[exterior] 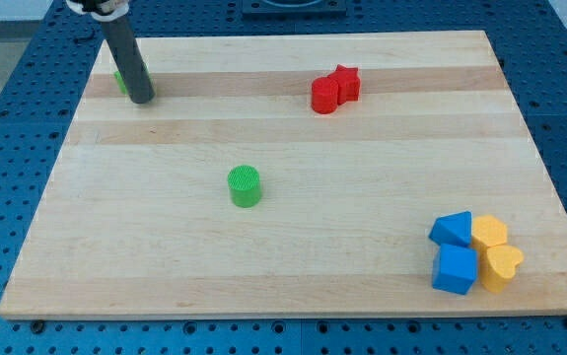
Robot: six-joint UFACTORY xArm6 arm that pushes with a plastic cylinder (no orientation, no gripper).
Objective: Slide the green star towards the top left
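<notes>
The green star (120, 79) sits near the board's top left corner, mostly hidden behind my dark rod; only a green sliver shows at the rod's left. My tip (142, 98) rests on the board just right of and below that sliver, touching or nearly touching the block. A green cylinder (245, 185) stands near the board's middle, far from the tip.
A red cylinder (324, 96) and a red star (346, 83) touch at the top centre. At the bottom right cluster two blue blocks (452, 230) (455, 268) and a yellow hexagon and a yellow heart. The wooden board's left edge (66, 148) is near the tip.
</notes>
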